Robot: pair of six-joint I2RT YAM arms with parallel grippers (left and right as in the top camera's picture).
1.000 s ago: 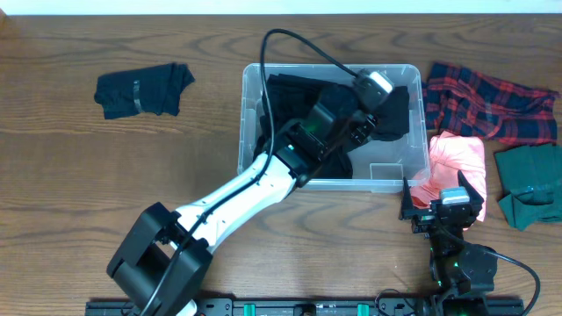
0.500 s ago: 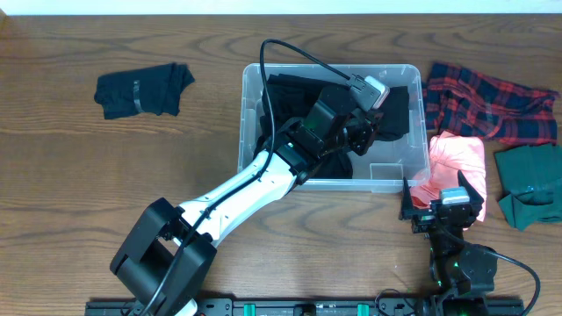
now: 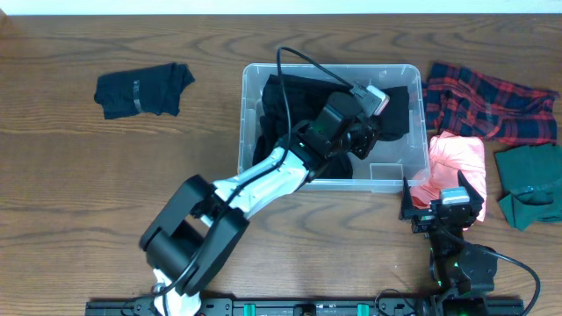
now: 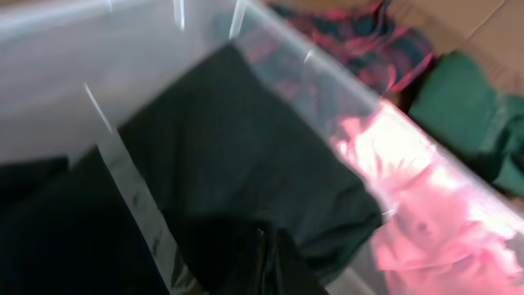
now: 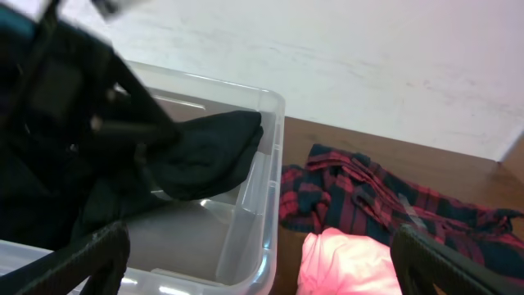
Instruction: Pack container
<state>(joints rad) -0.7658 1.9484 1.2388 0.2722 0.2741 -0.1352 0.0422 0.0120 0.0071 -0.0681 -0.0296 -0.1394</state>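
Note:
The clear container (image 3: 248, 123) stands at the table's middle and holds black clothing (image 3: 285, 101). My left gripper (image 3: 362, 133) reaches down into its right half, its fingers (image 4: 266, 260) pressed together on a black garment (image 4: 246, 156). The right wrist view shows that garment (image 5: 205, 156) lying by the left gripper beside the container's right wall (image 5: 258, 192). My right gripper (image 3: 443, 200) hovers near the table's front right, open wide and empty, just in front of the pink garment (image 3: 458, 156).
A red plaid garment (image 3: 492, 101) lies right of the container, and a dark green garment (image 3: 531, 180) at the far right. A black garment with a grey band (image 3: 140, 89) lies at the left. The left arm's cable (image 3: 299, 57) arcs over the container.
My left gripper has shifted slightly toward the front inside the container, still on the black garment. Its base has swung. The right arm has not moved.

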